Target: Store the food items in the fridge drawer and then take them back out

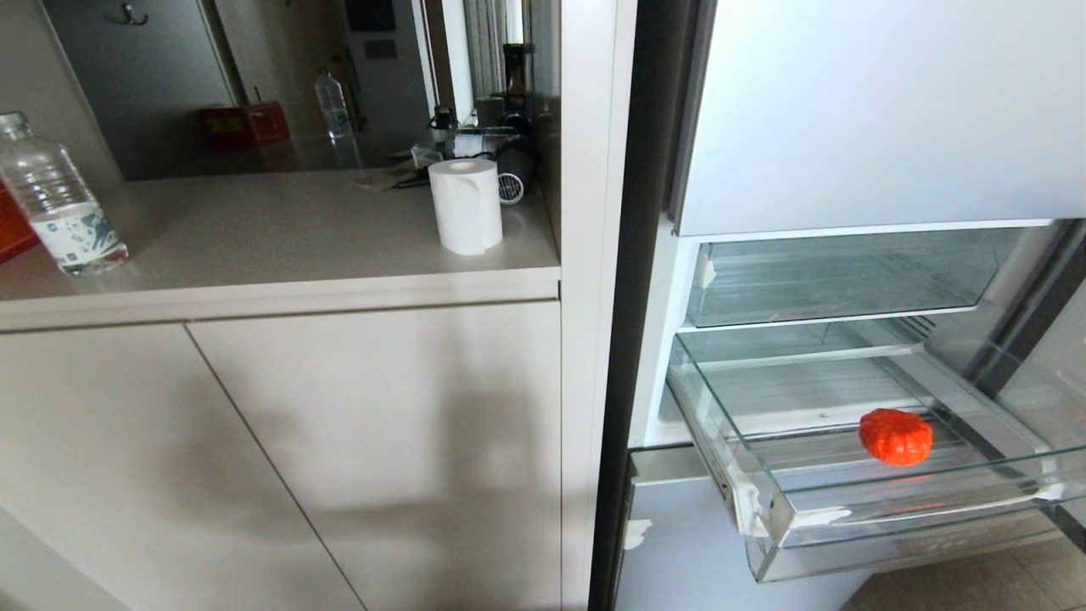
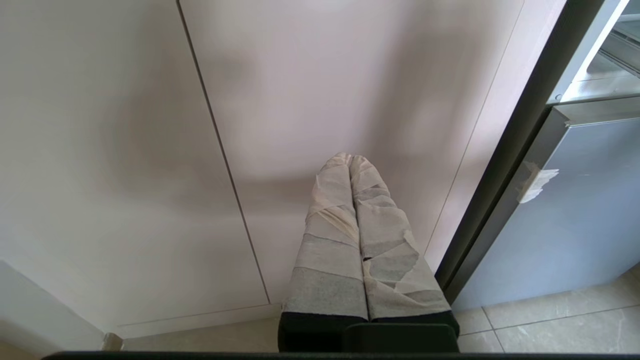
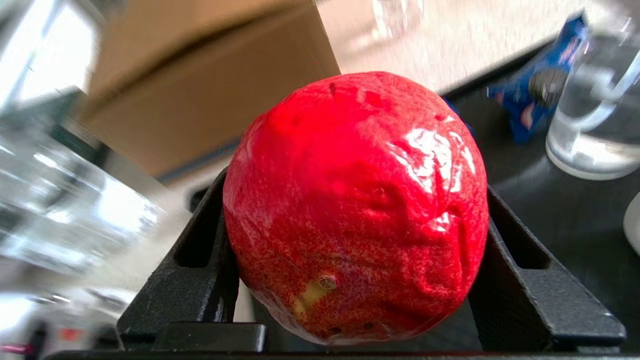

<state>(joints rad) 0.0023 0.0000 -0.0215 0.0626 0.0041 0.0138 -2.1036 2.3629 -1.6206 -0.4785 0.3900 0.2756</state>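
Kitchen corner noted first: pale cabinet fronts (image 1: 339,441) beside an open fridge.

Found the left gripper (image 2: 350,162) nearest, hanging low before those cabinet fronts, taped fingers pressed together on nothing.

Found the right gripper (image 3: 356,187) outside the head view, clasping the smooth red fruit (image 3: 350,200) across its widest part, black jaws set against both flanks. Saw a dark surface beyond it, with a glass (image 3: 595,110) and a blue packet (image 3: 540,95) close by.

Judged that fruit light, glossy and a little dented, so slightly yielding and apt to slip. Best taken around the middle with mild pressure, not by the shiny crown.

Saw the fridge drawer (image 1: 891,518) further off, pulled out, lower of two clear ones, beneath the upper drawer (image 1: 831,280). Spotted the bumpy orange-red fruit (image 1: 895,436) lying on its ribbed base, toward the front lip and the right end, apart from the walls. Judged its skin grippier, yet its round shape likely to roll under a nudge; again best pinched across the middle from above.

Made out the counter (image 1: 254,238) farthest back, bearing a paper roll (image 1: 464,206) near its right edge and a water bottle (image 1: 59,199) at its left edge.
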